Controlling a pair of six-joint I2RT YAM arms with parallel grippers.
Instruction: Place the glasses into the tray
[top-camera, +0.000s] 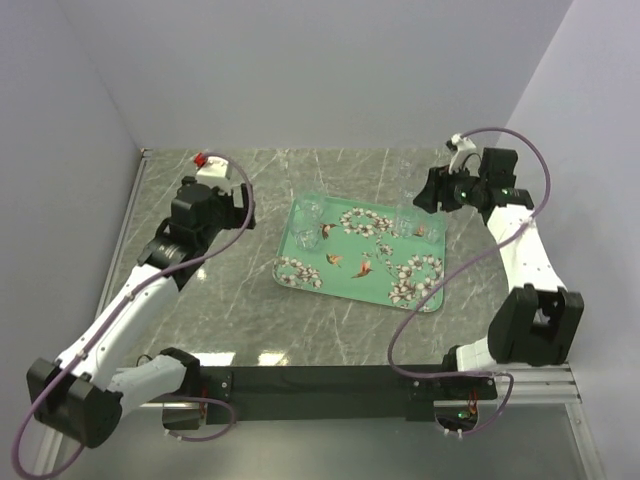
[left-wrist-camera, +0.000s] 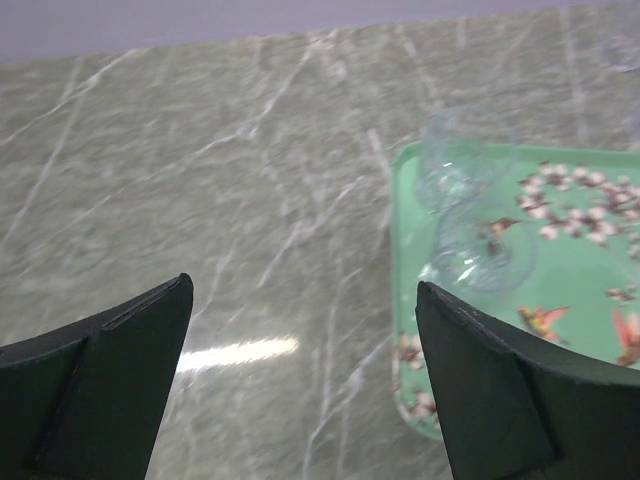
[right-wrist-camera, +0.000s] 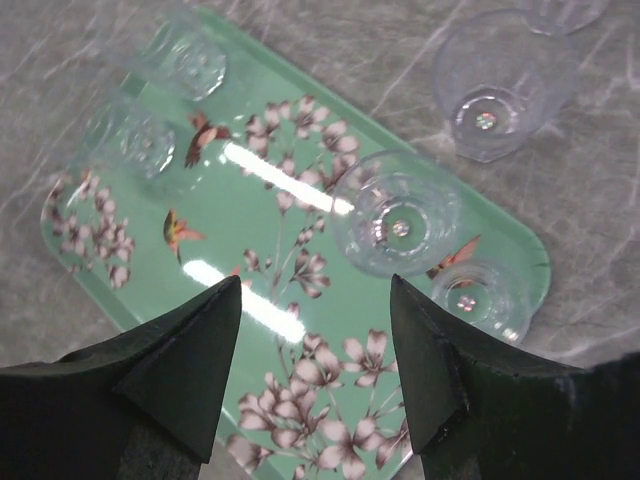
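The mint-green tray (top-camera: 352, 262) with blossoms and birds lies mid-table. Two clear glasses (top-camera: 309, 210) (top-camera: 304, 238) stand in its far left corner, two more (top-camera: 404, 222) (top-camera: 431, 231) near its far right corner. In the right wrist view these four stand in the tray (right-wrist-camera: 250, 210), the nearest (right-wrist-camera: 400, 215) just ahead of my fingers. Another glass (right-wrist-camera: 495, 85) stands on the table beyond the tray's edge, and part of one more (right-wrist-camera: 560, 10) shows at the top. My right gripper (top-camera: 432, 192) (right-wrist-camera: 315, 285) is open and empty above the tray's right end. My left gripper (top-camera: 228, 205) (left-wrist-camera: 302, 290) is open and empty over bare table left of the tray (left-wrist-camera: 405, 300).
The table is grey-green marble (top-camera: 220, 290), with white walls at the left, back and right. A black rail (top-camera: 320, 382) with the arm bases runs along the near edge. Purple cables loop from both arms.
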